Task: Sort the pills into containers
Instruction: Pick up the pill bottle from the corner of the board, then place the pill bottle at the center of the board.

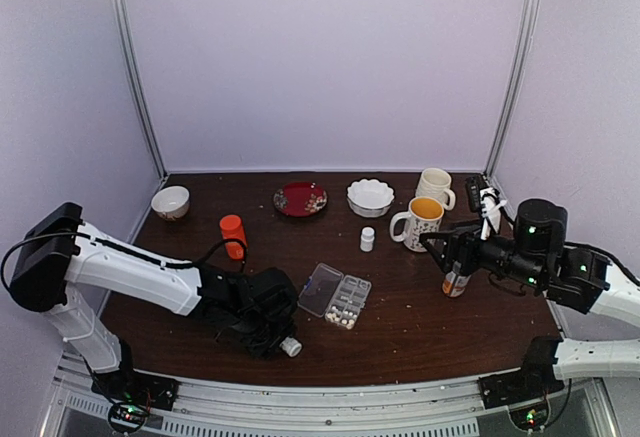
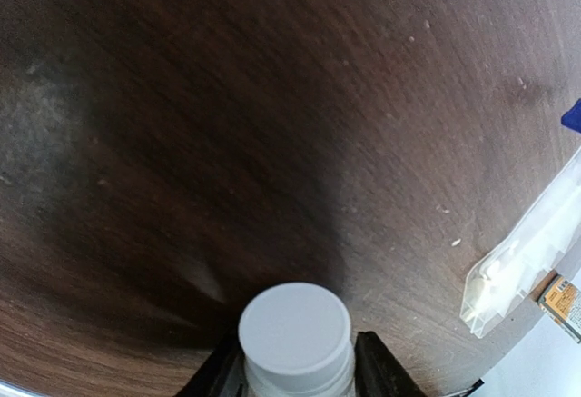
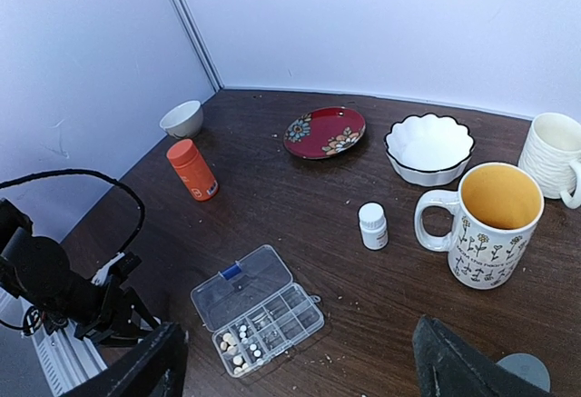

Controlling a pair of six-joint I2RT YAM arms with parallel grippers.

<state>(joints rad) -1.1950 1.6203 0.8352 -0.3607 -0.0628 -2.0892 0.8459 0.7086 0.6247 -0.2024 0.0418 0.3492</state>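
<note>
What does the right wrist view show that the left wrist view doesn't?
Only the right wrist view: the orange bottle, red plate, scalloped bowl, yellow-lined mug, small white bottle, and the pills lying in the box's cells. Only the left wrist view: a close-up of a pale-capped bottle flanked by the left pincer. Both: the dark table and the clear pill box.
</note>
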